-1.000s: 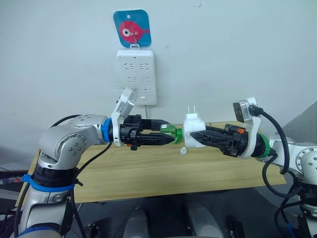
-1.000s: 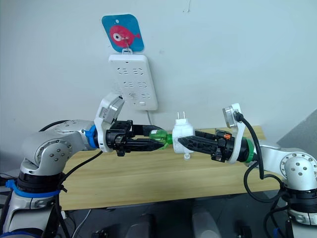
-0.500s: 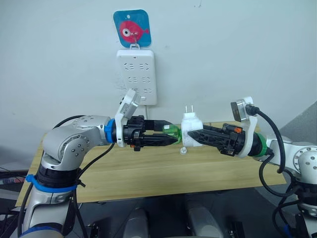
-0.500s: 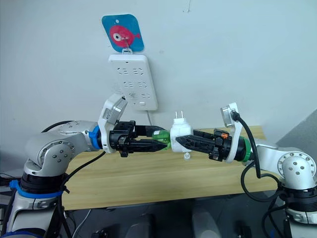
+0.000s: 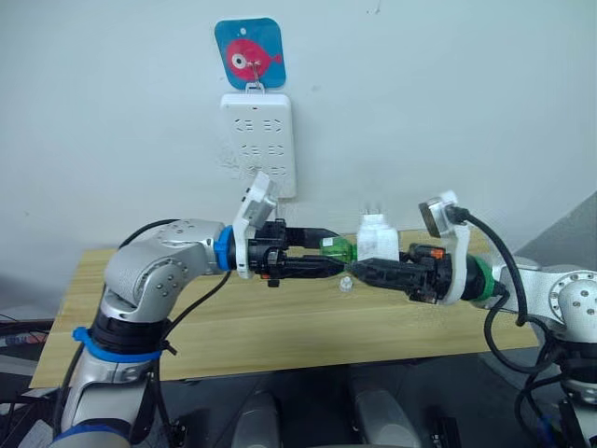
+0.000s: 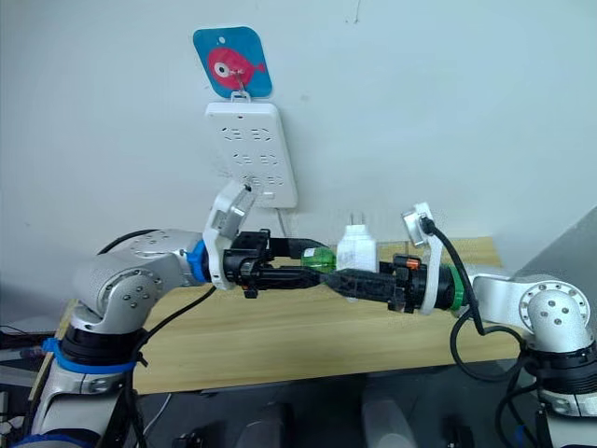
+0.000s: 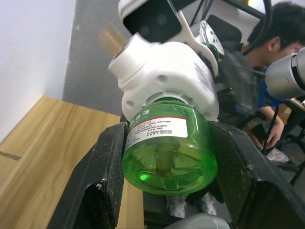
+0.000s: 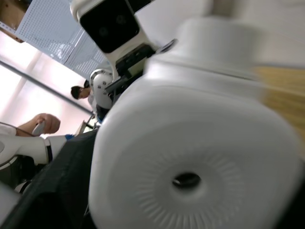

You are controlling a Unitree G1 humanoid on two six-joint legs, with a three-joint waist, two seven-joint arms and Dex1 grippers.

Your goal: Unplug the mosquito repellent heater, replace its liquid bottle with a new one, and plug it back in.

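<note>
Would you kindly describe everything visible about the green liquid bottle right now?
The green liquid bottle is small, rounded, translucent green plastic with a white printed label bearing a red stripe, and a pale wick rod showing inside. It lies roughly horizontal in mid-air above the wooden table, clamped between the black fingers of the left gripper. Its neck end sits in the base of the white mosquito repellent heater, which is between the right gripper's open fingers. Whether it is fully seated cannot be told.

A plain white wall (image 5: 448, 93) stands behind a light wooden tabletop (image 5: 280, 327). On the wall hangs a white power strip (image 5: 258, 140) under a blue card with a red fish (image 5: 249, 54). A grey panel (image 5: 578, 229) rises at the right edge. A seated person (image 7: 267, 57) appears in the left wrist view.
</note>
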